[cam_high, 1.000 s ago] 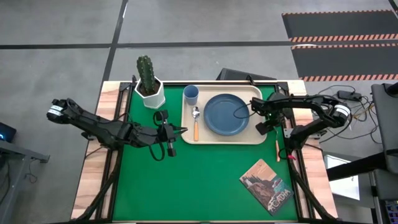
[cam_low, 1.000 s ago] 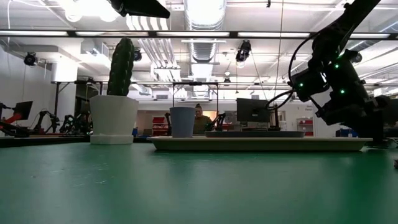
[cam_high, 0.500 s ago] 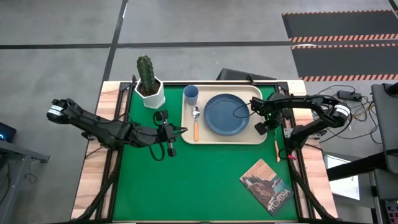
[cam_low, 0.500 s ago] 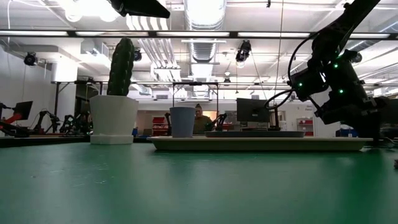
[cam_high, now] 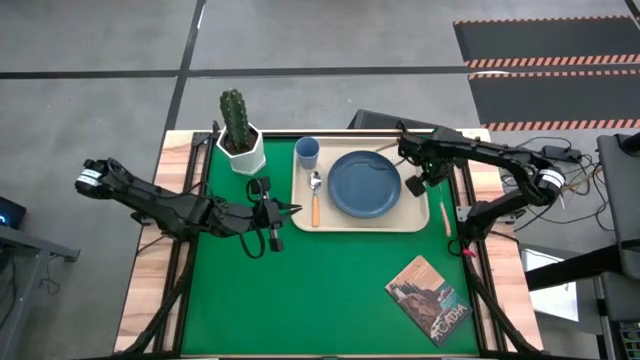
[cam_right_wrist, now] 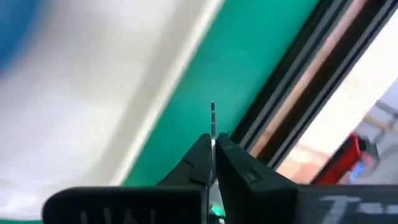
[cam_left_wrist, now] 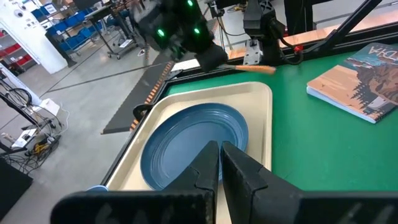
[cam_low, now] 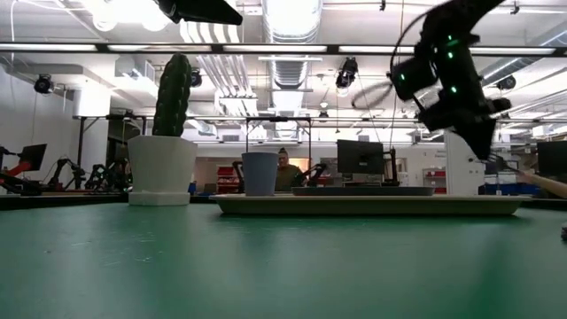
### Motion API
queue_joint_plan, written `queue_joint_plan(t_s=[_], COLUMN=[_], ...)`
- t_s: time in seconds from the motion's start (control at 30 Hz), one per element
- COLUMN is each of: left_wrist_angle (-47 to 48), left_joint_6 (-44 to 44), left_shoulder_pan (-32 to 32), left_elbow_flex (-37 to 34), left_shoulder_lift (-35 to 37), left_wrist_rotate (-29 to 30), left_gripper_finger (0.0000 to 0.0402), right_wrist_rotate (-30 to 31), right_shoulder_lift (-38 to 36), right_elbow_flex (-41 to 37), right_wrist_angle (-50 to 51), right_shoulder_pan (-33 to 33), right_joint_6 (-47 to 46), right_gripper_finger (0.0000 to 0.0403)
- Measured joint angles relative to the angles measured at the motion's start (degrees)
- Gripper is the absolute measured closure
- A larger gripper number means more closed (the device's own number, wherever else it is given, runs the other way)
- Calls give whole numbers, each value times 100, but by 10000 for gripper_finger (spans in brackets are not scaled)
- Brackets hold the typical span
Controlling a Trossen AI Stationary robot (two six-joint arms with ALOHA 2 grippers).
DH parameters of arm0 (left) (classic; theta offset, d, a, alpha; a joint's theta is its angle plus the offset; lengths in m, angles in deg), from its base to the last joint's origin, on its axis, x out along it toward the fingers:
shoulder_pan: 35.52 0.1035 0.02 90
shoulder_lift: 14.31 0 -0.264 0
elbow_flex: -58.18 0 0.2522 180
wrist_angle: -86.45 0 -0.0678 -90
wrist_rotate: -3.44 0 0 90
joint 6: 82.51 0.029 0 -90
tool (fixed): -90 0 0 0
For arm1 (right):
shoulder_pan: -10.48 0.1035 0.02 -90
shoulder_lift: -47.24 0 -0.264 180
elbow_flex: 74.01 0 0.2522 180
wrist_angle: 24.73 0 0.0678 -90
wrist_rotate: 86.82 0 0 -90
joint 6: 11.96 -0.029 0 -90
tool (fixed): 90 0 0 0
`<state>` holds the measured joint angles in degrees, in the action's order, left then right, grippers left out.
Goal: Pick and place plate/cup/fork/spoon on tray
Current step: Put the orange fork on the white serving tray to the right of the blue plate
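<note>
The cream tray (cam_high: pixel 412 222) lies on the green mat, far right of centre. It holds the dark-blue plate (cam_high: pixel 362 184), the light-blue cup (cam_high: pixel 308 152) and the orange-handled spoon (cam_high: pixel 315 198). My right gripper (cam_high: pixel 428 193) hangs above the tray's right edge, shut on the fork (cam_high: pixel 446 218). The fork's orange handle (cam_low: pixel 542 182) sticks out toward the table's near side. My left gripper (cam_high: pixel 290 210) is shut on nothing above the mat, left of the tray; its wrist view looks over the plate (cam_left_wrist: pixel 193 149). My right gripper pinches the fork's silver metal end (cam_right_wrist: pixel 212 115) between its two fingertips; a thin strip shows edge-on past them. The fingers slant down toward the table's right side. The orange handle (cam_left_wrist: pixel 252 68) juts out from the fingers, slanting a little down, above the table.
A white pot with a cactus (cam_high: pixel 240 140) stands at the mat's far left corner. A book (cam_high: pixel 428 300) lies on the mat at the near right. The table's dark right rail (cam_high: pixel 462 200) runs just beyond the tray.
My right gripper has taken hold of the fork and risen with it, swinging toward the table's far edge. The fork, which lay by the right rail, is now lifted off the table and sits farther back, beside the tray's right edge.
</note>
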<state>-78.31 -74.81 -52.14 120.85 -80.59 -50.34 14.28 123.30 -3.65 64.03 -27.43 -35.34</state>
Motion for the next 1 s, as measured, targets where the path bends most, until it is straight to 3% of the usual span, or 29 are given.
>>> queue_joint_plan(t_s=[0.27,0.53,0.73,1.0], left_wrist_angle=[-5,-24,-143,-132], left_joint_6=[-126,-129,-131,-131], left_shoulder_pan=[-2,-1,-1,-2], left_elbow_flex=[0,0,0,0], left_shoulder_lift=[0,-1,-2,-15], left_wrist_rotate=[1,1,1,1], left_gripper_finger=[402,402,402,402], right_wrist_rotate=[-176,-1236,-1453,-1412], right_shoulder_lift=[-238,-331,-361,-360], right_elbow_flex=[1178,1800,1799,1189], right_wrist_angle=[444,481,203,-610], right_shoulder_pan=[0,0,0,0], right_joint_6=[505,1406,1830,2218], right_gripper_finger=[394,394,394,394])
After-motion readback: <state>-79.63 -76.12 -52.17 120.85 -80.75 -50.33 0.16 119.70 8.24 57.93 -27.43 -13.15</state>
